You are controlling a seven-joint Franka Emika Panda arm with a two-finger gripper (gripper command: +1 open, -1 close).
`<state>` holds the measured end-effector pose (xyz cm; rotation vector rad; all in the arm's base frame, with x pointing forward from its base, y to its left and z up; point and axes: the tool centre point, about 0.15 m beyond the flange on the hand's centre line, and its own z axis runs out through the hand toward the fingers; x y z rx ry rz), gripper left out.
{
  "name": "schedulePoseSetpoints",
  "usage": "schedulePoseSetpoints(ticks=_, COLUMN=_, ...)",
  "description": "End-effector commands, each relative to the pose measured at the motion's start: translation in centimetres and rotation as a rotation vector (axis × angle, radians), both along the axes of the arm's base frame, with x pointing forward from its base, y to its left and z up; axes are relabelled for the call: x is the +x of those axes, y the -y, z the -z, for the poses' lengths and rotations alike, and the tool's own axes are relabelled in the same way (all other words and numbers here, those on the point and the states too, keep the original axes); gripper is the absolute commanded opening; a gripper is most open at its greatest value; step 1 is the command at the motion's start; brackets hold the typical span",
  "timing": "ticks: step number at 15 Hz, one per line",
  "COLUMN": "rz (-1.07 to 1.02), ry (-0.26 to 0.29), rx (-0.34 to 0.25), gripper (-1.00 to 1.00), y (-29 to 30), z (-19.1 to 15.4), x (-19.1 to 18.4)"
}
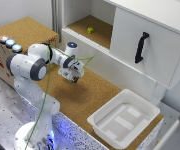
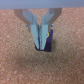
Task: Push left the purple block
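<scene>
The purple block (image 2: 49,42) is a small dark purple cube lying on the cork tabletop (image 2: 20,60). In the wrist view my gripper (image 2: 40,46) is low above the surface with its two fingertips drawn together, and the block touches or nearly touches the outer side of one finger (image 2: 45,35). Nothing shows between the fingers. In the exterior view the gripper (image 1: 74,76) is low over the cork table (image 1: 90,95), in front of the white cabinet, and its body hides the block.
A white cabinet (image 1: 140,40) with an open shelf holding a small yellow-green object (image 1: 90,30) stands behind the gripper. A white bin (image 1: 124,117) sits at the exterior view's right. A cork box with buttons (image 1: 10,42) stands at the exterior view's left.
</scene>
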<state>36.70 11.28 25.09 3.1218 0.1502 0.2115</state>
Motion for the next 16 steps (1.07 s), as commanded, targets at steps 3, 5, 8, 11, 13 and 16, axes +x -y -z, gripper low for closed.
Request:
schedulePoseSetpoints(ticks=3, rz=0.049, ry=-0.014, rx=-0.101, gripper=1.00, y=-0.7, z=1.4, x=1.5)
schedulePoseSetpoints(ticks=5, rz=0.056, ry=-0.022, rx=-0.091, gripper=1.00, y=-0.7, z=2.7, x=2.8)
schedulePoseSetpoints(ticks=8, rz=0.064, ry=-0.042, rx=-0.090, gripper=1.00, y=-0.8, z=4.1, x=4.5)
schedulePoseSetpoints(ticks=11, rz=0.077, ry=-0.059, rx=-0.088, gripper=1.00, y=-1.1, z=5.2, x=5.2)
schedulePoseSetpoints(ticks=13, rz=0.094, ry=-0.061, rx=-0.090, gripper=-1.00, y=-1.0, z=5.8, x=5.3)
schedulePoseSetpoints(ticks=16, rz=0.122, ry=-0.038, rx=-0.083, gripper=-1.00, y=-0.6, z=5.2, x=5.3)
